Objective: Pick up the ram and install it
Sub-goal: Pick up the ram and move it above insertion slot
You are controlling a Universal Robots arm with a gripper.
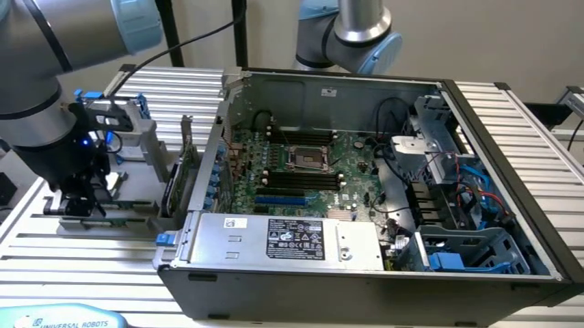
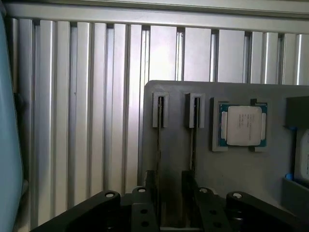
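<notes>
Two thin dark ram sticks stand on edge in a grey holder plate (image 2: 241, 169): one ram stick (image 2: 159, 137) and a second stick (image 2: 193, 140) beside it. My gripper (image 2: 170, 193) is open low over the plate. Its black fingers (image 2: 150, 182) stand apart, with bare grey plate showing between them. The first stick runs just inside one finger, and the second passes under the other. In the exterior view my gripper (image 1: 81, 203) hangs over the same holder (image 1: 91, 222), to the left of the open computer case (image 1: 365, 273). The motherboard's black ram slots (image 1: 301, 179) lie inside the case.
A CPU (image 2: 244, 125) sits in a pocket on the holder. A green expansion card (image 1: 187, 171) stands upright between the holder and the case wall. A drive with blue rails (image 1: 123, 119) stands behind my gripper. A second robot arm (image 1: 351, 34) rises behind the case.
</notes>
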